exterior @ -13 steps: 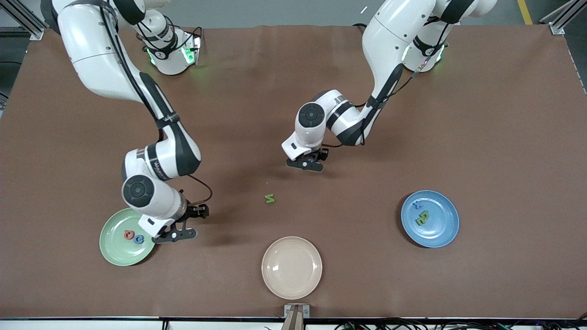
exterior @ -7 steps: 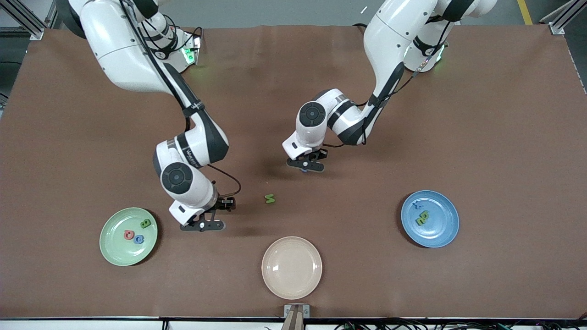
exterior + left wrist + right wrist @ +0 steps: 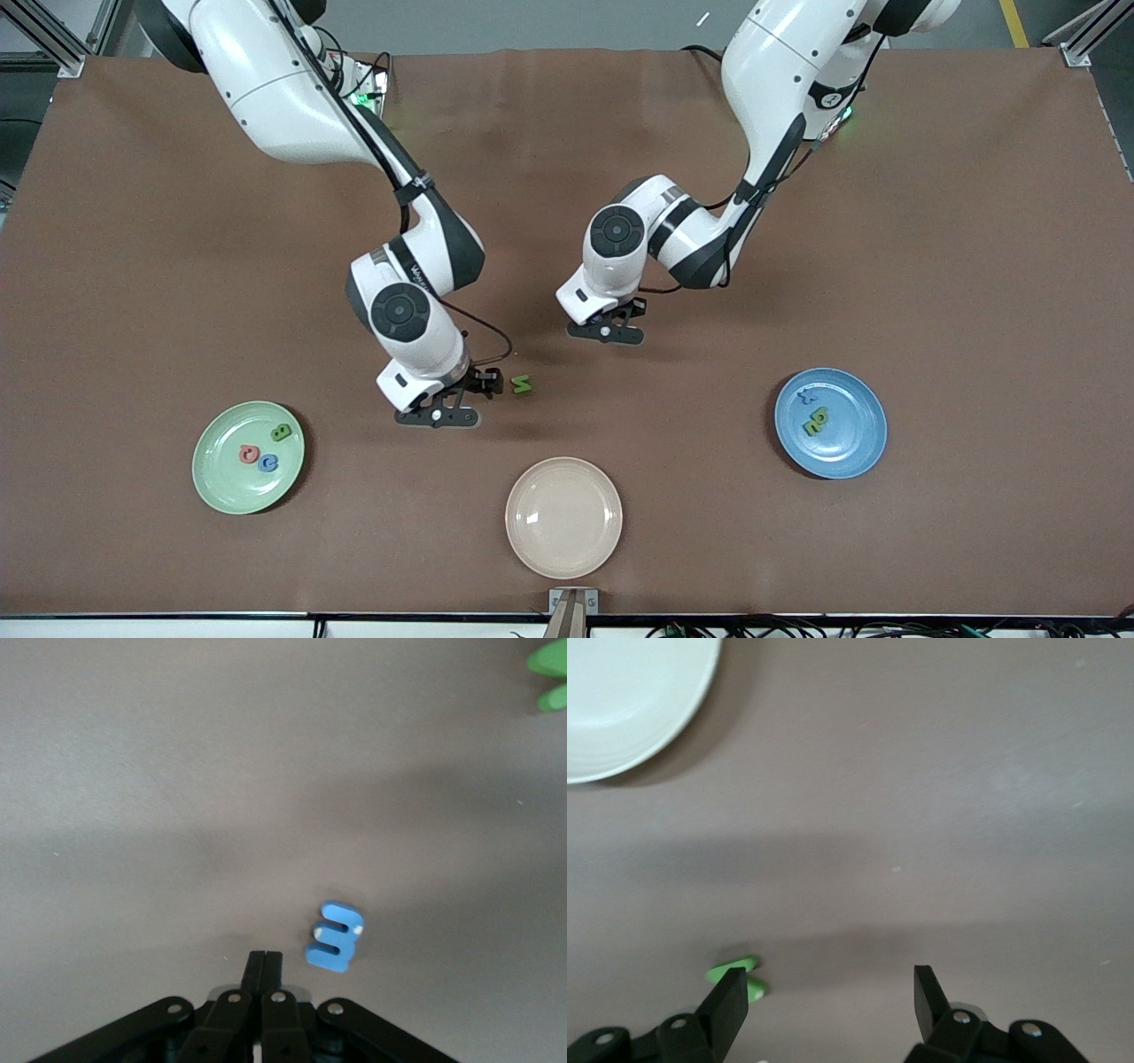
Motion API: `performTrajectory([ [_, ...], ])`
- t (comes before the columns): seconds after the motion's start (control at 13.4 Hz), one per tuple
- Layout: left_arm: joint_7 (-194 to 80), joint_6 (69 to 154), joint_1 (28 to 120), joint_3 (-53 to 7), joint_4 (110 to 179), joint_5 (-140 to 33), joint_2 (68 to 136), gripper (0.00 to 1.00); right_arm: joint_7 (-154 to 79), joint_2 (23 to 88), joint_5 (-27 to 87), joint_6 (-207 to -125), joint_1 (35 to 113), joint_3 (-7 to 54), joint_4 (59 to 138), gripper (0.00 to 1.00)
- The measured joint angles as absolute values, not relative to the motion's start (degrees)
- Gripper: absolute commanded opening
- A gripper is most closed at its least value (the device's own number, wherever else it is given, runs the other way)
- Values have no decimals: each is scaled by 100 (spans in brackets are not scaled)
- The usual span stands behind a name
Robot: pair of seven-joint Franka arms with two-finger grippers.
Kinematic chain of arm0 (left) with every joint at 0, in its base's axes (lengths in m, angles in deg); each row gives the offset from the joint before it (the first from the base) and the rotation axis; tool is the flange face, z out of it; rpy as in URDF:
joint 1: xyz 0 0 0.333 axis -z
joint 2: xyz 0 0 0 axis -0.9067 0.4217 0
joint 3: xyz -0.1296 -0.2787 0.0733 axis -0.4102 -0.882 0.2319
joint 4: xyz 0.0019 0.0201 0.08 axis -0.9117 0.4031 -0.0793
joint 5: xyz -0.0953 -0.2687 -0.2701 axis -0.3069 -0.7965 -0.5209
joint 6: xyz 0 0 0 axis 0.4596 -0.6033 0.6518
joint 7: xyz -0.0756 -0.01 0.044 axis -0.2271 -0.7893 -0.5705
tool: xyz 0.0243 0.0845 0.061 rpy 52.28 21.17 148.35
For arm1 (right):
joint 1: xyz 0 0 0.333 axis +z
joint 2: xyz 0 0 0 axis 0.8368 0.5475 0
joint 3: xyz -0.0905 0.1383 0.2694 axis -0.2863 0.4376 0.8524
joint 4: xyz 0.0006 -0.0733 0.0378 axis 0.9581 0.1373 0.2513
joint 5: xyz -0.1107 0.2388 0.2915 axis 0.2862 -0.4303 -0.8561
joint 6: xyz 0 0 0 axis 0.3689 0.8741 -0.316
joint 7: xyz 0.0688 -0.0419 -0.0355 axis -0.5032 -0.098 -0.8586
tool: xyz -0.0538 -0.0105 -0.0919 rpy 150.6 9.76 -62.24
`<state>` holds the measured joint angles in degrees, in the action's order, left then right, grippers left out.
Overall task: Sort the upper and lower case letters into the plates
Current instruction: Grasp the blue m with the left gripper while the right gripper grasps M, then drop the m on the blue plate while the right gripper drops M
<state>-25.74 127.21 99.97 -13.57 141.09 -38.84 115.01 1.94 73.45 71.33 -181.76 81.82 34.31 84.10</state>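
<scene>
My right gripper (image 3: 438, 415) is open and empty, low over the table beside a green letter (image 3: 522, 385). In the right wrist view that letter (image 3: 735, 977) shows partly past one finger, outside the open gripper (image 3: 830, 974). My left gripper (image 3: 605, 332) is shut and empty (image 3: 264, 955), with a blue letter (image 3: 335, 937) lying on the table just beside its fingertips. The mint plate (image 3: 220, 483) holds a red (image 3: 249, 455), a blue (image 3: 268, 462) and a green letter (image 3: 281, 432). The blue plate (image 3: 855, 452) holds a blue (image 3: 804, 397) and green letters (image 3: 815, 420).
A cream-beige plate (image 3: 563, 517) lies near the front edge, nearer the camera than the loose green letter; its rim shows in the right wrist view (image 3: 629, 700). The green letter also shows at the left wrist view's edge (image 3: 551, 678).
My right gripper has left the mint plate, where a green letter now lies, and moved across to beside the loose green letter. My left gripper shifted slightly toward the left arm's end.
</scene>
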Motion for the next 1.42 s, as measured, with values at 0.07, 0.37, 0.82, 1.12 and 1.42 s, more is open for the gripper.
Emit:
performTrajectory([
  [0.07, -2575, 12721, 9985, -1357, 14104, -3884, 11501, 44, 288, 7357, 7133, -18275, 8261, 3430, 8431, 84],
  [0.37, -2577, 12729, 9999, -1359, 13986, -3884, 11577, 58, 428, 7541, 7133, -18777, 8537, 3417, 8501, 84],
  [0.82, -2641, 13080, 10115, -1372, 13709, -3884, 12013, 54, 433, 7801, 7138, -19184, 8698, 3373, 8508, 84],
  [1.12, -2672, 13231, 10159, -1386, 13664, -3883, 12170, 8, 432, 7890, 7146, -19426, 8732, 3359, 8642, 82],
  [1.42, -2671, 13230, 10183, -1388, 13631, -3883, 12171, 1, 432, 7950, 7147, -19503, 8789, 3348, 8661, 69],
])
